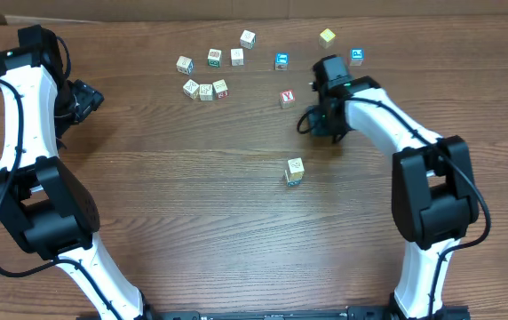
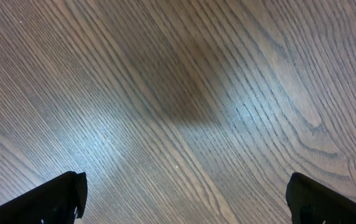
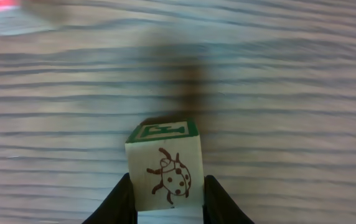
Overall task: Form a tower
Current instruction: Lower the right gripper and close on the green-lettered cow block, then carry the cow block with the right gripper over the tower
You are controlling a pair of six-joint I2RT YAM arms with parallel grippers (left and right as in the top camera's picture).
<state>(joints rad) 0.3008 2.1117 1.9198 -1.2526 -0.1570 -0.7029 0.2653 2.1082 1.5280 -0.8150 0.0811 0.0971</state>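
Two jaws of my right gripper (image 3: 168,198) pinched a ladybird cube (image 3: 164,171) by its side faces, leaving its underside free for stacking, I judged. The tower (image 1: 295,170) stood well apart in the middle of the desk (image 1: 192,204), while my left gripper (image 2: 184,202) gaped wide over bare wood.

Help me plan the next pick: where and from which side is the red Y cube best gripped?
Grip the Y cube on two opposite side faces, likely coming straight down. It sits flat and alone on the table, all four sides free; turn the hand to match its slight skew. The right hand is shut on a ladybug cube, so the open left hand is the free one.
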